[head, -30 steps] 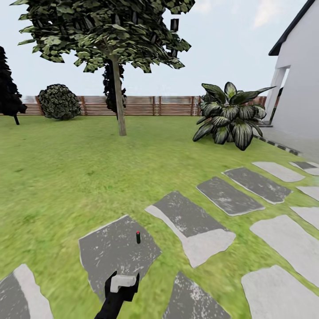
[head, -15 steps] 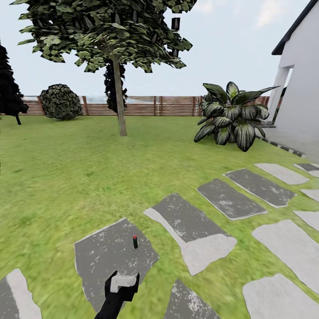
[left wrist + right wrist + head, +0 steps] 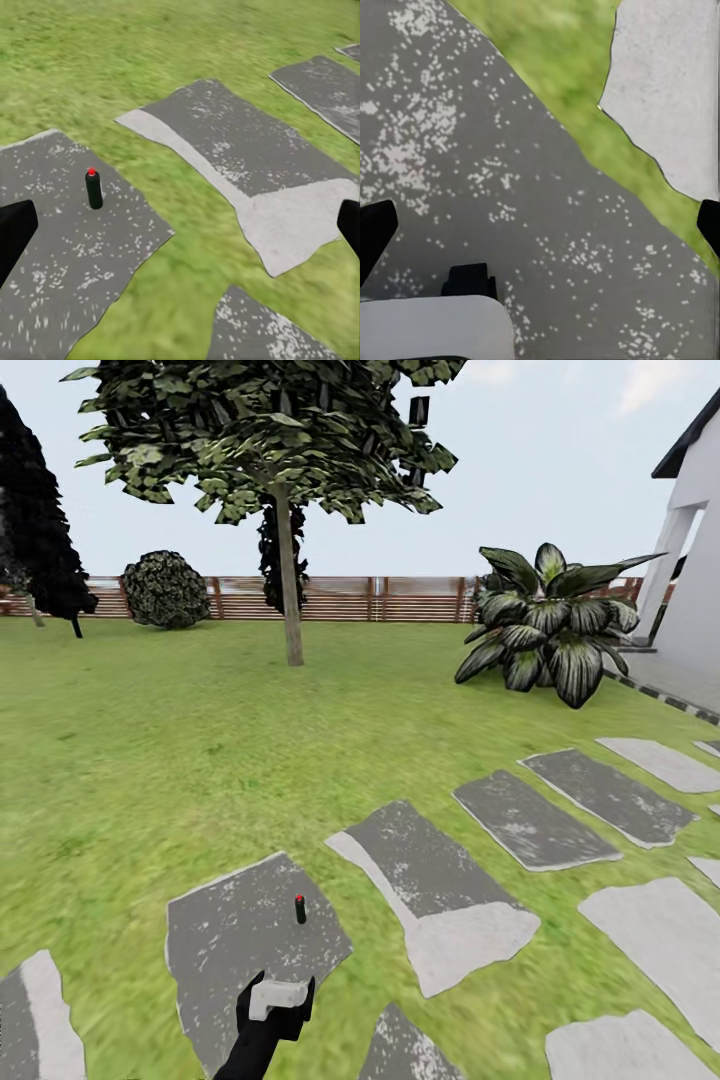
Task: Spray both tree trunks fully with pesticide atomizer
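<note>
The lawn [image 3: 150, 760] is bright green with yellowish patches. The stepping stones [image 3: 255, 945] are dark grey speckled with white, some with pale grey bands. A small dark bottle [image 3: 300, 909] has a red top. The fence [image 3: 340, 600] is brown in horizontal slats. The tree trunk [image 3: 290, 590] is grey-brown under dark green leaves. The broad-leaved shrub [image 3: 545, 630] is dark green, striped pale.

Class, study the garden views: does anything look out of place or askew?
One item: a small dark bottle with a red top stands upright, alone on a grey stepping stone, apart from the left gripper. Nothing looks spilled or damaged.
</note>
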